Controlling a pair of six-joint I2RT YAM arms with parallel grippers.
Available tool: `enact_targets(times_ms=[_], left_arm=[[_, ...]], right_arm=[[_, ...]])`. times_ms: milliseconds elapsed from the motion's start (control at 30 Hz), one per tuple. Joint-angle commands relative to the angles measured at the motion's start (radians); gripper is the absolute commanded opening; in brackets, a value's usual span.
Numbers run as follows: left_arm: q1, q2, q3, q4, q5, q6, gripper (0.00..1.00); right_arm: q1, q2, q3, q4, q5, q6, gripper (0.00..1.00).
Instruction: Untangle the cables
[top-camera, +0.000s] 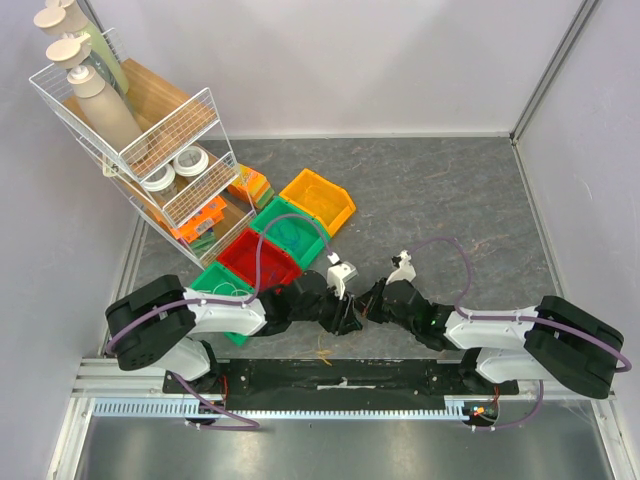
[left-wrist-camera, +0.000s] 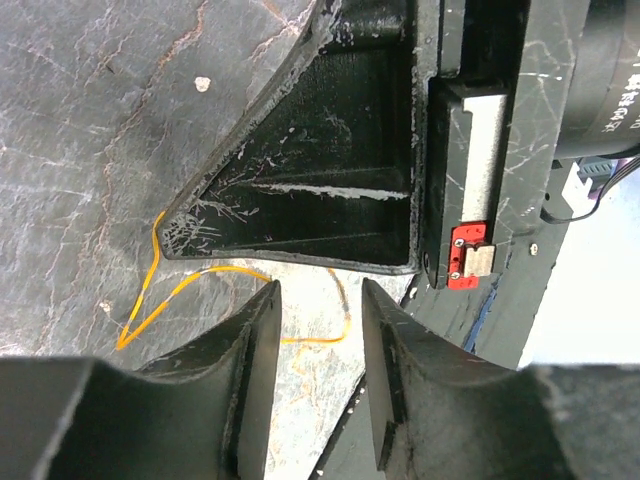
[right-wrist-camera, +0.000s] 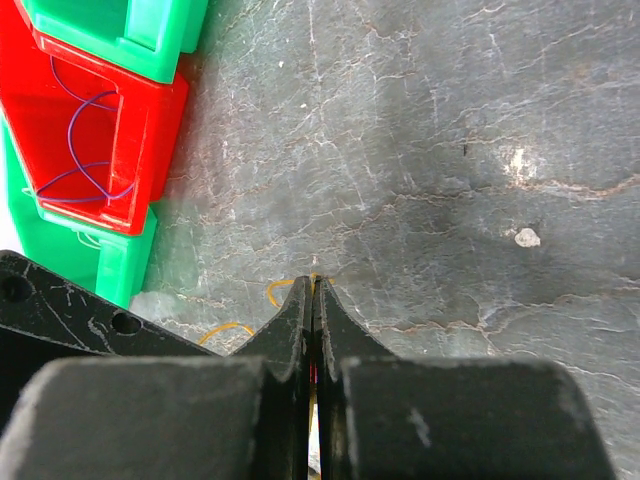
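The cables (left-wrist-camera: 182, 287), hair-thin yellow-orange strands, are seen lying on the grey worktop (top-camera: 450, 200) near its front edge, between the two arms and well apart from the coloured bins at the left. They are judged to be almost weightless, limp and easily kinked, so a light pinch on a free end or on the crest of a raised loop is called for, not a grab at the crossing. The left hand (left-wrist-camera: 320, 300) is held just above the worktop with its fingers spread a little; nothing is gripped, and one yellow strand is seen passing beneath the gap. To the right, the right hand (right-wrist-camera: 312, 290) is pressed fully together, and a yellow strand appears to be pinched at its fingertips.
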Motion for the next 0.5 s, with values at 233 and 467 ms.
enact_targets(times_ms=[233,467], left_arm=[[-0.011,0.015,0.029,0.044,-0.018,-0.011,0.61],[-0.01,0.032,0.068,-0.04,-0.069,0.003,0.46]], right_arm=[[-0.003,-0.03,-0.015,0.028,0.007,0.014,0.0],[-0.003,-0.047,-0.021,0.023,0.007,0.013,0.0]])
